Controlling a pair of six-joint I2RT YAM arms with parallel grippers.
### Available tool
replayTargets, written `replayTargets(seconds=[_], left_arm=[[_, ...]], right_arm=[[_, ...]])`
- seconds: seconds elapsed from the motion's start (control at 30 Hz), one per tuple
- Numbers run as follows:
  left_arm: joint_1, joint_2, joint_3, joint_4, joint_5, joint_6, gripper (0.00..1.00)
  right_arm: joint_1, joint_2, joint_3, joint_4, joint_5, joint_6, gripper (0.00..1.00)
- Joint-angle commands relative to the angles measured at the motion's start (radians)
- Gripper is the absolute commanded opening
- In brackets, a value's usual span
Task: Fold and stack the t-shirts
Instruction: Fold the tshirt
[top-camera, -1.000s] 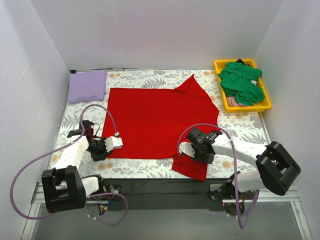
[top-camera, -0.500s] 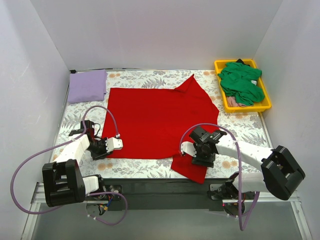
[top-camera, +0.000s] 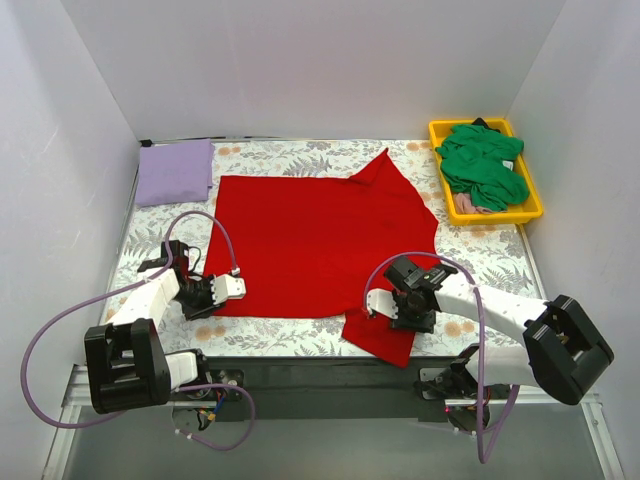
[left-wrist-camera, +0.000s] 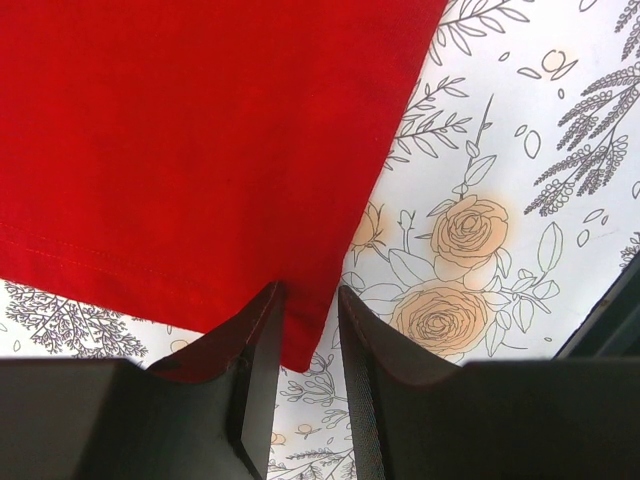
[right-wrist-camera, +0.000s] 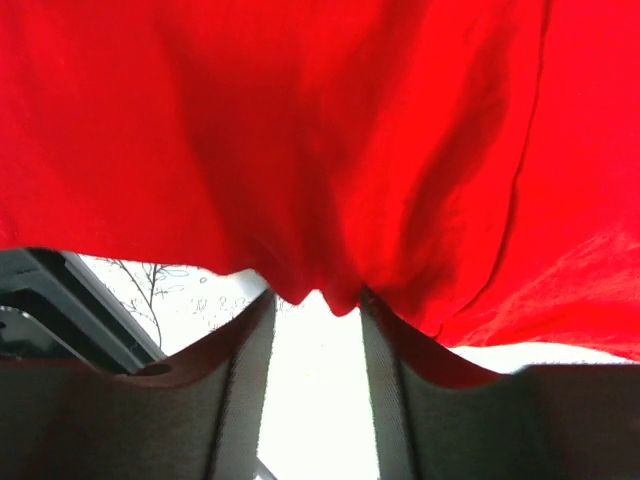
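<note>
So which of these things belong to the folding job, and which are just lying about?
Job: bright red cloth t-shirt; folded pale lavender cloth shirt; crumpled green cloth shirt.
Lying about: yellow plastic tray; floral-patterned table cloth.

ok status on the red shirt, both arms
Left fingers part open at the near-left hem corner of the red t-shirt. Right fingers closing on its near-right edge, cloth bunched. Rest of shirt spread flat; nothing lying on it.
</note>
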Motion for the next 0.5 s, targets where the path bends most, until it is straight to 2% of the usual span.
replayTargets(seconds=[0.0,0.03,0.13,0.17,0.2,0.33,0.47], left_arm=[[0.004,0.011,-0.023,0.013,0.002,0.005,0.27],[0.004,0.008,-0.027,0.016,0.002,0.005,0.27],[0.004,0.002,-0.037,0.031,0.002,0.008,0.27],[0.004,0.003,-0.039,0.033,0.002,0.006,0.26],[0.004,0.005,-0.04,0.033,0.002,0.006,0.2],[0.004,0.017,-0.037,0.031,0.005,-0.005,0.06],[0.005,0.022,0.004,0.007,0.009,-0.026,0.0]], right_arm=[[-0.009,0.016,-0.042,0.059,0.042,-0.026,0.42],[-0.009,0.023,-0.047,0.064,0.042,-0.026,0.4],[-0.01,0.032,-0.058,0.088,0.054,-0.023,0.27],[-0.01,0.037,-0.056,0.091,0.068,-0.02,0.12],[-0.01,0.04,-0.053,0.093,0.074,-0.018,0.03],[-0.013,0.017,-0.022,0.091,0.084,-0.009,0.01],[-0.044,-0.02,0.01,0.085,0.068,-0.02,0.01]])
